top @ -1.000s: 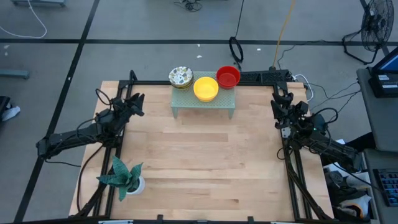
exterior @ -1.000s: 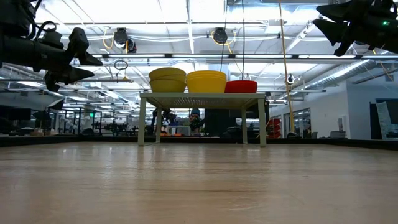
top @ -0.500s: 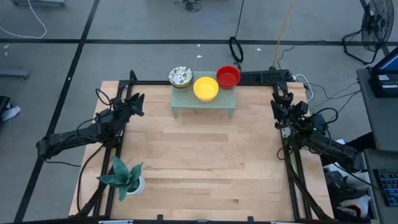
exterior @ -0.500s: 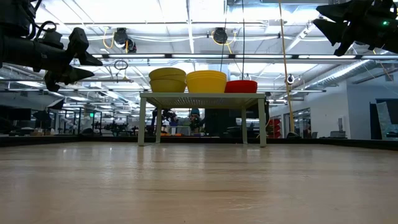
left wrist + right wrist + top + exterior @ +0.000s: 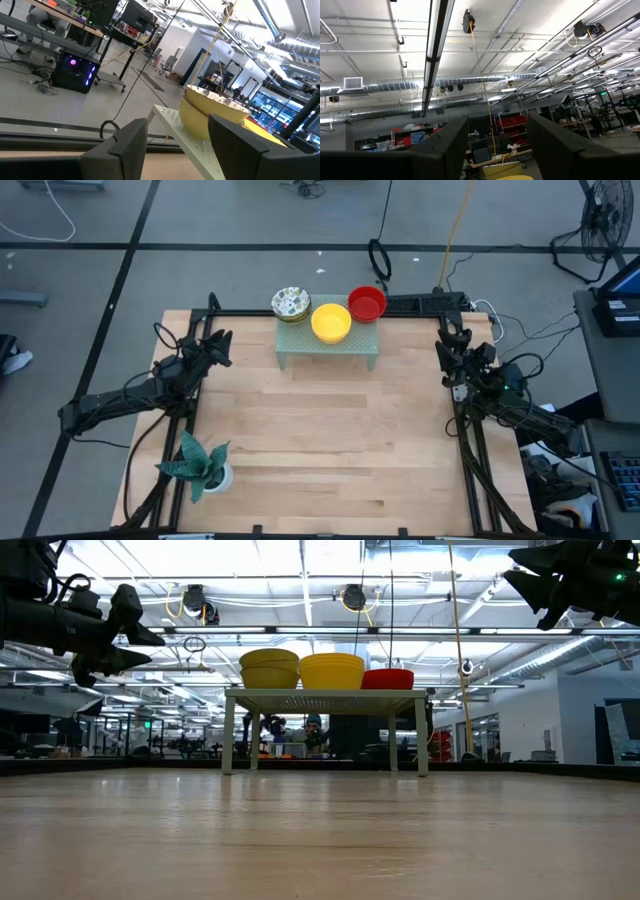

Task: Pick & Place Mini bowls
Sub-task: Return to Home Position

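Mini bowls [image 5: 331, 322] are seen gathered on the pale green rack [image 5: 330, 352] at the far edge of the table [image 5: 330, 440]: speckled white stacked at one end, plain yellow in the middle, plain red at the other. The left gripper [image 5: 224, 348] and right gripper [image 5: 443, 350] are held spread wide at the table's sides. Nothing is seen moved since a second ago.

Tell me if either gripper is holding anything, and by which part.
Nothing is held. The left gripper and right gripper are both open and empty, raised at the table's sides; the mini bowls sit on the rack.
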